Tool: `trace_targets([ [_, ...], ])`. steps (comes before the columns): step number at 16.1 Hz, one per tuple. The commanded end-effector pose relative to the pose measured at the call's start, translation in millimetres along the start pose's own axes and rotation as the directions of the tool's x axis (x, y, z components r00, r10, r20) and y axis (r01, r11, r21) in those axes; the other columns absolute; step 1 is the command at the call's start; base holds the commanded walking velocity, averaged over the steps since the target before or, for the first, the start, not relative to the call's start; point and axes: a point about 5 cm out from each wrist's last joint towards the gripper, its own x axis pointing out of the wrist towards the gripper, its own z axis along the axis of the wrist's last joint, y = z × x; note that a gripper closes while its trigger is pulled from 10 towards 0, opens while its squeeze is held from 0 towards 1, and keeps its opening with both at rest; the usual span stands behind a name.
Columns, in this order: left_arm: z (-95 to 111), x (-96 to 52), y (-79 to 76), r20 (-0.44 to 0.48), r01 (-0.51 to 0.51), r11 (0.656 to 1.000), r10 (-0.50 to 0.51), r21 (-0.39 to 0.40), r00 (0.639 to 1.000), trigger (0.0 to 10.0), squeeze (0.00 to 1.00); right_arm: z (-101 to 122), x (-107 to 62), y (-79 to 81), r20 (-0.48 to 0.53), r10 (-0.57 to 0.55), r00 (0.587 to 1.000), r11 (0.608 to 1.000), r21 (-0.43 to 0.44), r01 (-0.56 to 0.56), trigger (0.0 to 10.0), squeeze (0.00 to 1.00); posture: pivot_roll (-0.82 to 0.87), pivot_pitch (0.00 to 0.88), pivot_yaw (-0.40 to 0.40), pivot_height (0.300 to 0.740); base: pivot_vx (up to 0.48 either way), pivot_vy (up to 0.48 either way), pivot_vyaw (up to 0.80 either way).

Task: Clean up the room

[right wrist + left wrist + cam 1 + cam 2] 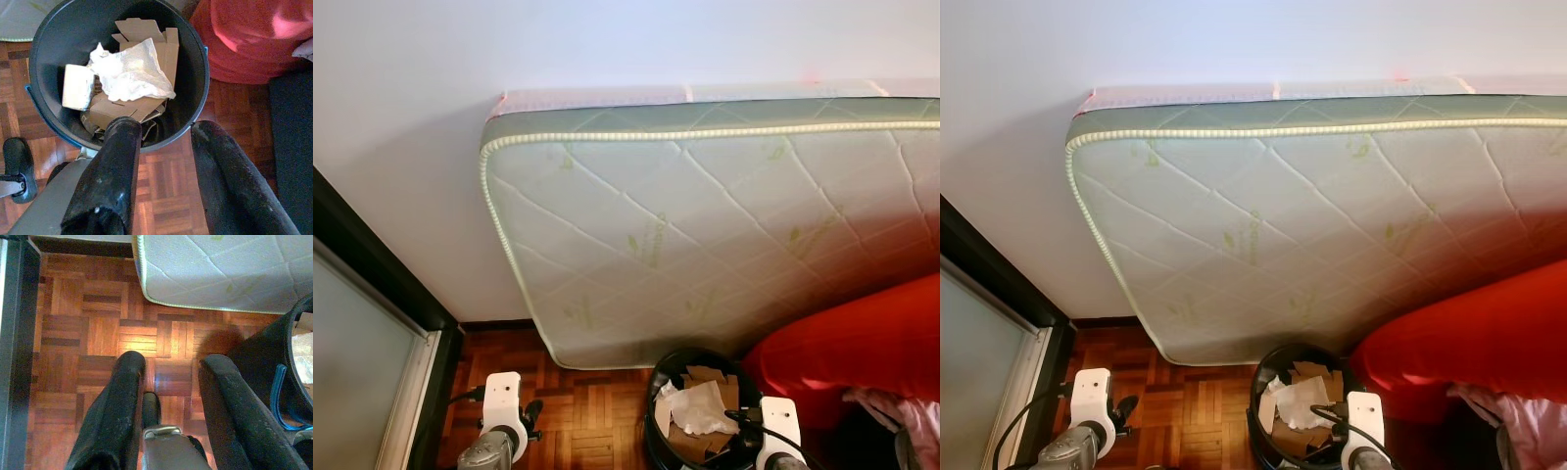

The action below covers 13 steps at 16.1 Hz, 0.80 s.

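Observation:
A black bin (654,397) stands on the parquet floor just in front of me, between my two arms. It holds flattened cardboard (146,34), a crumpled white paper (132,73) and a small white box (78,87). My right gripper (164,128) hangs open above the bin's near rim (195,112), with nothing between its fingers. My left gripper (173,363) is open too, empty, over bare parquet to the left of the bin (274,362).
A quilted white mattress (705,225) leans on the wall behind the bin. A big red cushion (862,343) lies right of the bin, with pink cloth (915,416) beside it. A dark-framed glass door (372,333) lines the left side.

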Motion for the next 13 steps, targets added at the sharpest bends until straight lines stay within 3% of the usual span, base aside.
trace_targets([
  [1,-12.6,-3.5,1.7,-0.044,-0.008,1.000,0.007,-0.024,0.999,10.0,0.00,-9.0,-1.6,-2.6,-0.028,-0.006,1.000,1.000,0.005,0.006,10.0,0.00,0.08,0.158,-0.058,0.740,-0.300,0.000,0.00],
  [7,-14.1,-3.9,1.8,-0.049,-0.006,1.000,0.005,-0.026,0.999,10.0,0.00,-6.7,-1.1,0.5,-0.023,0.004,1.000,1.000,-0.008,-0.005,10.0,0.00,0.08,0.163,-0.058,0.740,-0.324,0.000,0.00],
  [13,-14.8,-4.2,2.1,-0.052,-0.010,1.000,0.009,-0.020,0.999,10.0,0.00,-8.2,-1.3,0.0,-0.029,0.007,1.000,1.000,-0.016,-0.007,10.0,0.00,0.08,0.165,-0.060,0.740,0.000,0.000,0.00],
])
